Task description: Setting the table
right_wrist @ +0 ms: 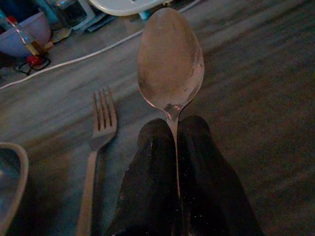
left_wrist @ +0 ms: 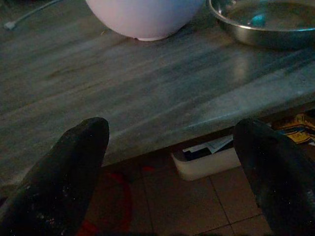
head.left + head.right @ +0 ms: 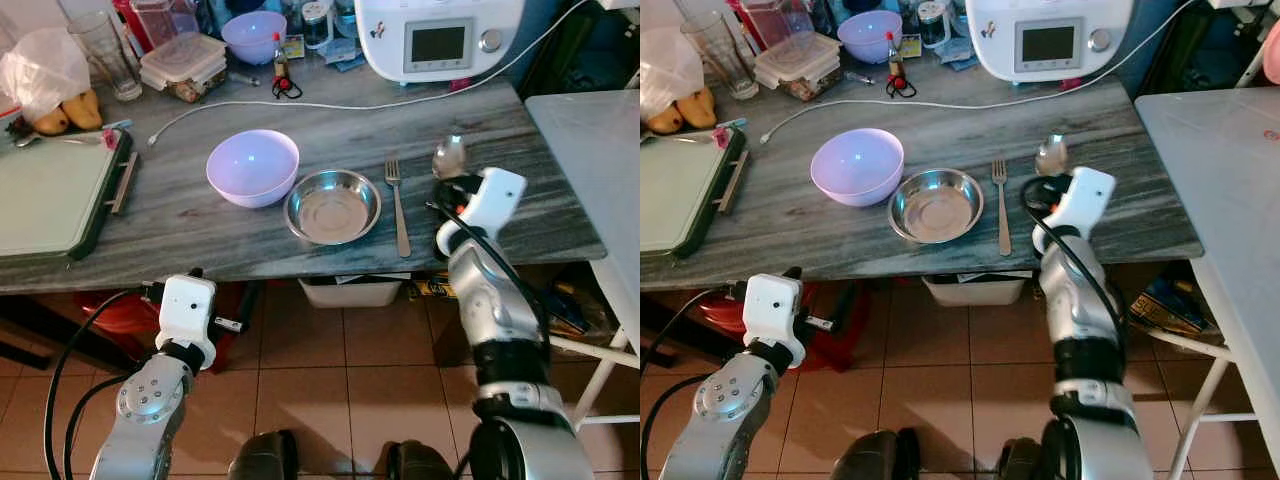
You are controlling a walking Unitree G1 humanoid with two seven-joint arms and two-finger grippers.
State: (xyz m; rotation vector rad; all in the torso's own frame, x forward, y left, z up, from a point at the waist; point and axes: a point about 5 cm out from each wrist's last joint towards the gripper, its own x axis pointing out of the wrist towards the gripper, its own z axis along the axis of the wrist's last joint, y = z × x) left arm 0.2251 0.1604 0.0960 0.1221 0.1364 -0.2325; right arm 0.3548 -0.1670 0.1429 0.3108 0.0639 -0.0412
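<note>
Right gripper [image 1: 176, 147] pinched on spoon [image 1: 170, 61], just right of fork [image 3: 398, 205]. Best lowered flat, parallel to fork, then released. Left gripper [image 2: 172, 162] spread wide, idle.

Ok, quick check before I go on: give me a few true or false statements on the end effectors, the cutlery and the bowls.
1. The right end effector is shut on the spoon. True.
2. The fork lies to the left of the steel bowl. False: it lies to its right, between the bowl and the spoon.
3. The left end effector is open and holds nothing. True.
4. The purple bowl sits inside the steel bowl. False: it stands beside it, on the table.
5. The spoon's bowl points toward the far side of the table. True.
</note>
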